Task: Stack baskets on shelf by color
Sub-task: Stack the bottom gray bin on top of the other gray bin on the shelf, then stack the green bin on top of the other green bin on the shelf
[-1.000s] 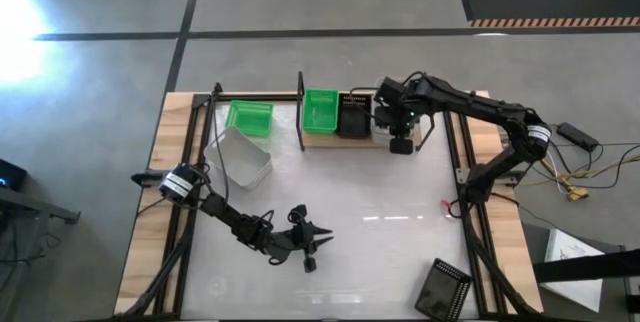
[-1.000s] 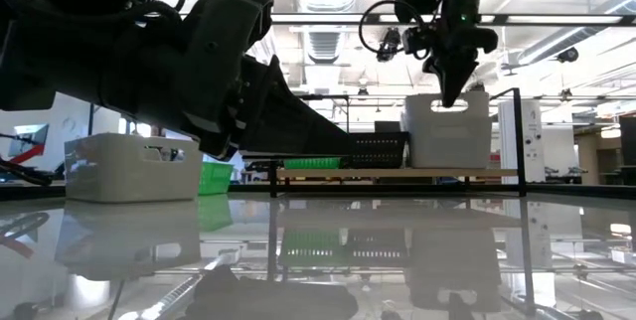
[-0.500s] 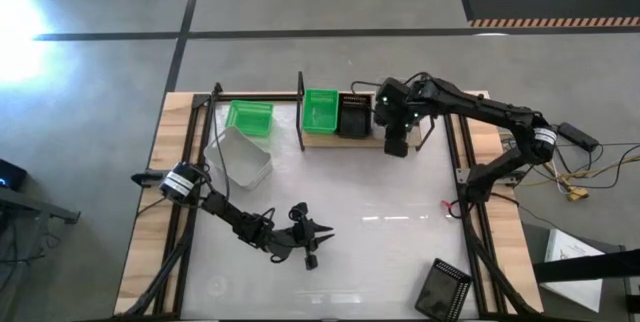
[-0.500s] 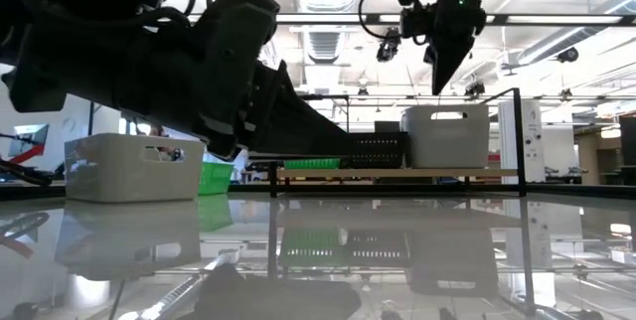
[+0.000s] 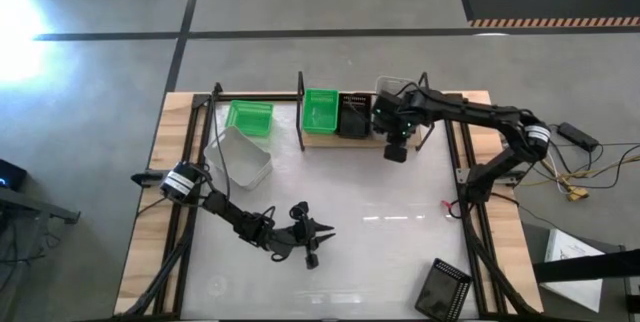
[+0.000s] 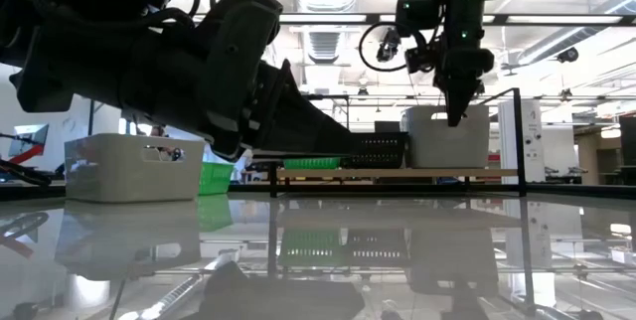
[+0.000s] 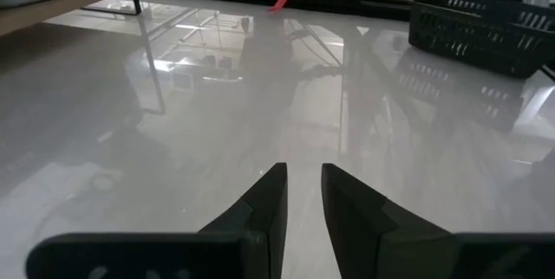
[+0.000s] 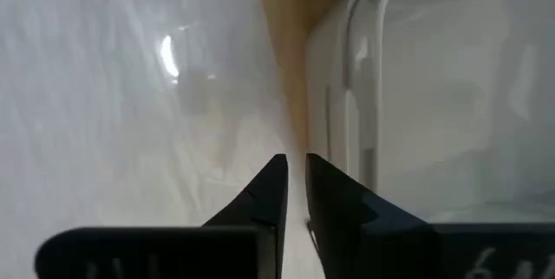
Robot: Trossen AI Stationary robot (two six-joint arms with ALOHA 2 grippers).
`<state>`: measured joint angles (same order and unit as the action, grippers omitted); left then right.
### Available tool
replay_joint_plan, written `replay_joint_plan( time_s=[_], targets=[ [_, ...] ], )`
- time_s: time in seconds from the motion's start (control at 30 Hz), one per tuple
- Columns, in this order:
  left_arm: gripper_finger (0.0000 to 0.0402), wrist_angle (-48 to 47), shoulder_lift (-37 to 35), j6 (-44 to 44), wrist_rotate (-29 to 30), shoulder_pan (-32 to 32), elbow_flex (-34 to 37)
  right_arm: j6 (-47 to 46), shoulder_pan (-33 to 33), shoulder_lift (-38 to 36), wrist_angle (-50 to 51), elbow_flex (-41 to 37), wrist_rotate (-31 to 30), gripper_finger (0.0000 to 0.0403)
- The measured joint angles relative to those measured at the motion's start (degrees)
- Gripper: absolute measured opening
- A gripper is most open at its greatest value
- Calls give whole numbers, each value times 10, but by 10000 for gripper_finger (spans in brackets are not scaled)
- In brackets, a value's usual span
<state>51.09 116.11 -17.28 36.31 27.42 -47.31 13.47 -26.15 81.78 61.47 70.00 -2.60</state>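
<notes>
Sorting bins by colour onto a shelf, part done, judging by the layout. Worktop [image 5: 350,252] is white and glossy, mostly bare in the middle, giving both arms room to carry.

Shelf [image 5: 335,142], a wooden plank in a black rod frame, sits at the far edge and holds three bins side by side: green bin [image 5: 320,109], black mesh bin [image 5: 354,115], then clear bin [image 6: 444,137] at the right end, one colour per spot so later bins can nest on top.

Still off the shelf: a second clear bin [image 5: 240,157] and a second green bin [image 5: 249,117], near each other at far left, and a black mesh bin [image 5: 443,289] alone at the near right corner, well apart.

Right pincer [image 5: 395,149] hangs nose-down at the near wall of the shelf's clear bin; fingers nearly together, nothing between them, tips just outside the wall in the wrist view. Looks like a release just made or a nudge to square the bin.

Left pincer [image 5: 310,234] waits low over mid-worktop, fingers almost closed, empty.
</notes>
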Motion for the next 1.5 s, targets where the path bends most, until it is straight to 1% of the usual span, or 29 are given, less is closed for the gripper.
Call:
replay_joint_plan(
  time_s=[0.1,0.23,0.37,0.5,0.6,0.7,0.83,0.97,1.03,1.13,1.23,1.33,1.43,1.5],
  targets=[
    [58,11,0,0,0,0,0,-5,0,-8,5,0,-16,36],
    [58,13,0,0,-1,0,0,-15,0,-20,23,0,-24,36],
    [58,13,0,-1,-1,0,0,-25,0,-33,42,0,-62,34],
    [58,20,0,-1,-2,0,0,-31,1,-49,47,0,-66,34],
    [58,23,0,-1,-2,0,0,-53,18,-68,43,0,-60,34],
    [58,24,0,0,-2,0,0,-100,57,-99,3,-17,-60,34],
    [58,24,0,1,-2,0,0,-153,139,-155,-108,-89,-58,34],
    [58,24,0,2,-2,0,0,-239,242,-203,-223,-178,-68,33],
    [58,24,0,2,-2,0,0,-281,305,-216,-300,-223,-85,33],
    [58,24,-1,2,-2,0,0,-321,400,-214,-427,-283,-140,33],
    [58,23,-9,8,-2,3,0,-345,489,-187,-555,-327,-222,33],
    [58,22,-27,35,-10,16,0,-345,565,-133,-670,-357,-310,33],
    [58,13,-57,70,-11,34,0,-345,616,-65,-753,-364,-389,33],
    [58,-19,-84,86,-9,49,-3,-345,636,-16,-799,-364,-414,33]
  ],
)
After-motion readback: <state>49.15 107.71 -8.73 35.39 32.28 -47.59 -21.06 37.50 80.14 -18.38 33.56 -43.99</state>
